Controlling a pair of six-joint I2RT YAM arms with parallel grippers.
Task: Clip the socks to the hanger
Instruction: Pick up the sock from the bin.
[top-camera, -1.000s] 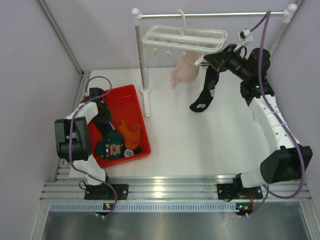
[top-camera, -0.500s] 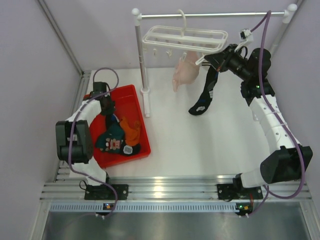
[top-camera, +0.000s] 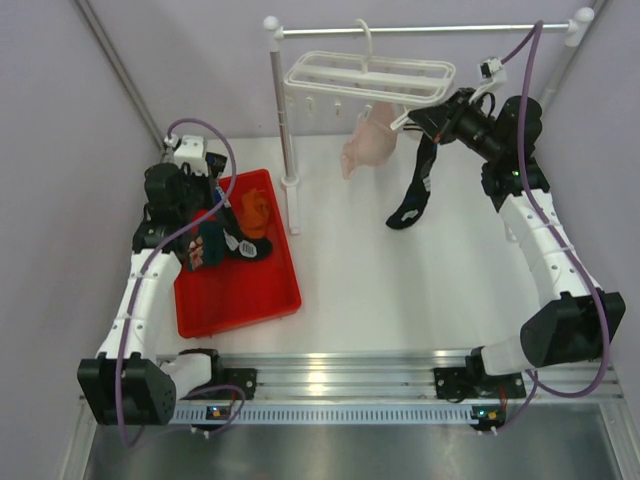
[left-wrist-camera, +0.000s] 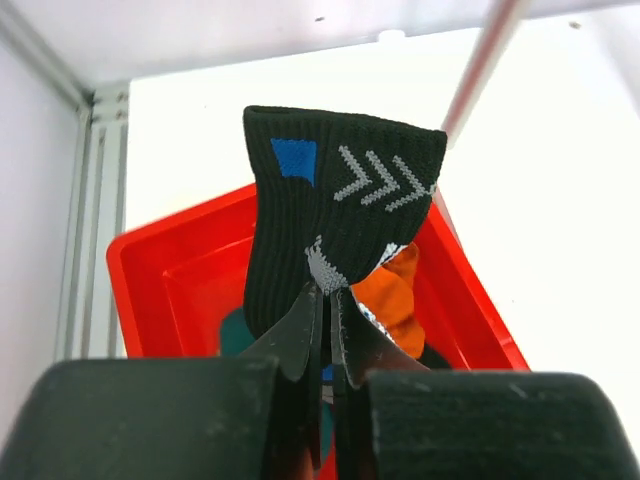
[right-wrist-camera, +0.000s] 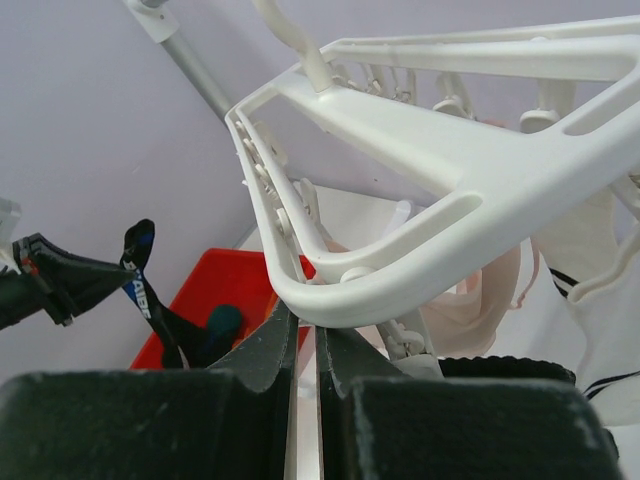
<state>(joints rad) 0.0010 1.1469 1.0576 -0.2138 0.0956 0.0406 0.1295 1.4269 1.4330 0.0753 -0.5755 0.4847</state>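
Observation:
My left gripper (left-wrist-camera: 327, 295) is shut on a black sock (left-wrist-camera: 330, 210) with a blue patch and white chevrons. It holds it above the red bin (top-camera: 240, 300). An orange sock (top-camera: 255, 213) and a dark teal sock (top-camera: 208, 247) (top-camera: 203, 225) lie in the bin under my left gripper. The white hanger (top-camera: 370, 75) hangs from the rail. A pale pink sock (top-camera: 365, 145) and a long black sock (top-camera: 412, 190) dangle below it. My right gripper (right-wrist-camera: 306, 335) is shut, its tips just under the hanger's rim (right-wrist-camera: 450, 170). I see nothing held between them.
The metal rail (top-camera: 420, 30) on white posts (top-camera: 285, 120) crosses the back of the table. Purple walls close in on both sides. The bin's near half shows bare red floor.
My left gripper shut on the black sock and rose from the bin toward the back, pulling the orange and teal socks toward the bin's far side. The right arm stayed still; its black sock swayed slightly.

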